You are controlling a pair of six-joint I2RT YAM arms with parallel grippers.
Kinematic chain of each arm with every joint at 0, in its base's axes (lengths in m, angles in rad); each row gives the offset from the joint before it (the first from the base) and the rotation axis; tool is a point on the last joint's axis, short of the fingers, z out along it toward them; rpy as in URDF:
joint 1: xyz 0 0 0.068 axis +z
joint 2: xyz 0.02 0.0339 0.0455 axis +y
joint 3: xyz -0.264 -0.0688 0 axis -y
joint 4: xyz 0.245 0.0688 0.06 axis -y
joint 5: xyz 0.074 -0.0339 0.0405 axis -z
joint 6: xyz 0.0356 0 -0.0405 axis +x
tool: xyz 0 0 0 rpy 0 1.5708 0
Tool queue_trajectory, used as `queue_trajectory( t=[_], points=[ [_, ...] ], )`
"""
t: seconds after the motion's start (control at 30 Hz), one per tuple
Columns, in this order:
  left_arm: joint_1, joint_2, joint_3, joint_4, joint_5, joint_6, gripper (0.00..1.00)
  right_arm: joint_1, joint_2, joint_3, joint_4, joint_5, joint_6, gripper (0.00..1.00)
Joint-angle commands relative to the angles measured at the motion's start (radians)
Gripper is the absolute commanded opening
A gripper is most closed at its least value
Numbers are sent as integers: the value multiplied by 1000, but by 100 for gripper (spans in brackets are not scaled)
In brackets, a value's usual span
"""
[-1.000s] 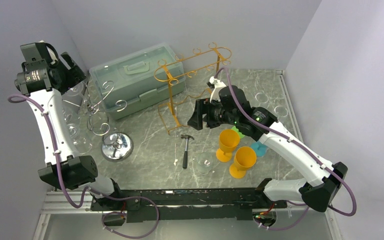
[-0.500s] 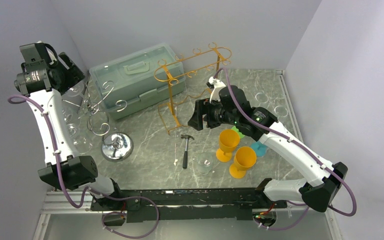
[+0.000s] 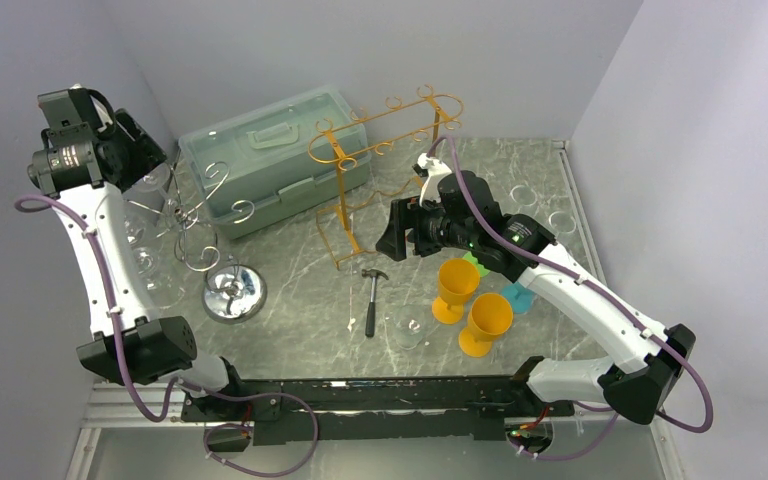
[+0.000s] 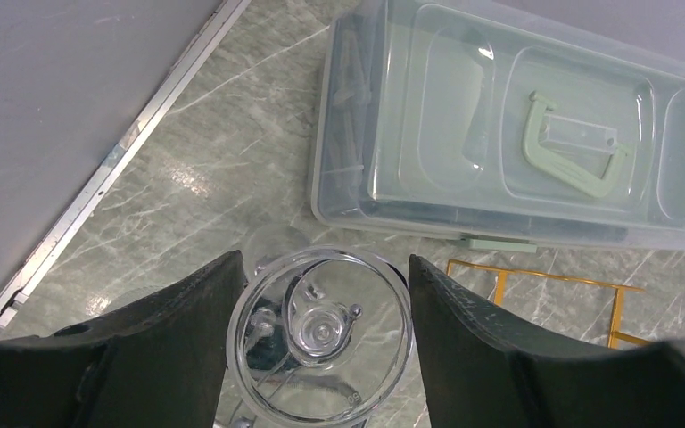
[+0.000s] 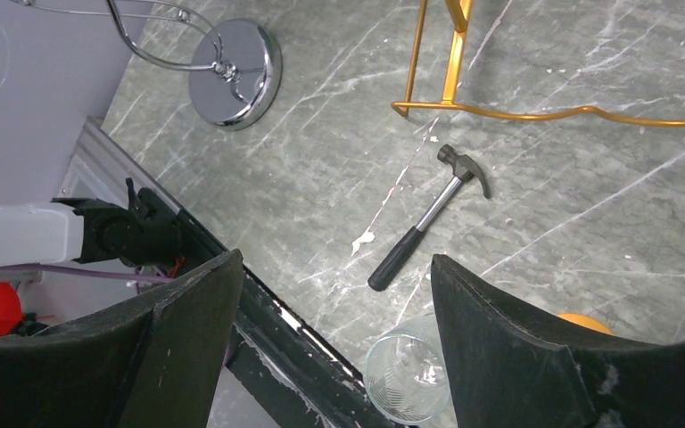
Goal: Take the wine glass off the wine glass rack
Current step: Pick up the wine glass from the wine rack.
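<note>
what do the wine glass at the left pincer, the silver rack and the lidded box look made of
Wine glass: clear glass or clear plastic, see-through with bright rim glints.
Silver rack: polished, chrome-like metal wire; its round base mirrors the light.
Lidded box: translucent frosted plastic, contents showing dimly, with a pale green handle.

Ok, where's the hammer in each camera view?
Top external: hammer lies lower centre, just in front of the gold rack.
Left wrist: not in view; only a piece of the gold rack shows at lower right.
Right wrist: centre, below the gold rack.
Shared landmark: the gold rack.
</note>
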Motion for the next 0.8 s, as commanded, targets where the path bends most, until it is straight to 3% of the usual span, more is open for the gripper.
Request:
queue_trajectory(
  t=[0.0,0.3,0.77],
  points=[
    [-2,-35,33,8,15,-20,68,-8,-17,16,42,18,-23,80],
    [-2,-32,83,-1,26,-25,58,-8,-24,18,39,21,-26,80],
    [-3,-57,0,-1,1,5,78,-9,-40,6,45,7,-17,80]
  ],
)
